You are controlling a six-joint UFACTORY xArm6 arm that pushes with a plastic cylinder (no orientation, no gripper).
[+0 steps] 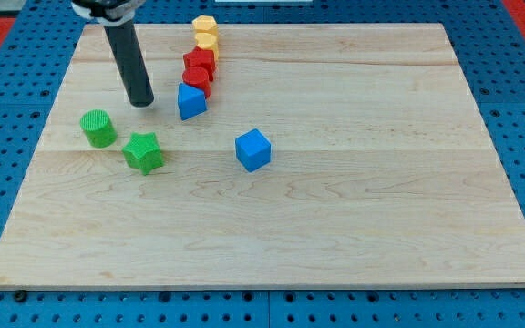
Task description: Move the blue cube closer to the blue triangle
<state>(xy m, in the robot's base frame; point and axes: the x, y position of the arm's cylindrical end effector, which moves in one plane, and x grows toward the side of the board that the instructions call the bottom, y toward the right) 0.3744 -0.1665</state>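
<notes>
The blue cube (253,149) lies near the middle of the wooden board (335,210). The blue triangle (190,101) lies up and to the left of it, at the lower end of a column of blocks. My tip (141,103) rests on the board left of the blue triangle, a short gap away, and well to the upper left of the blue cube. It touches no block.
Above the blue triangle run two red blocks (199,69) and two yellow blocks (206,33) in a column. A green cylinder (98,128) and a green star (143,152) lie below and left of my tip. Blue pegboard (518,109) surrounds the board.
</notes>
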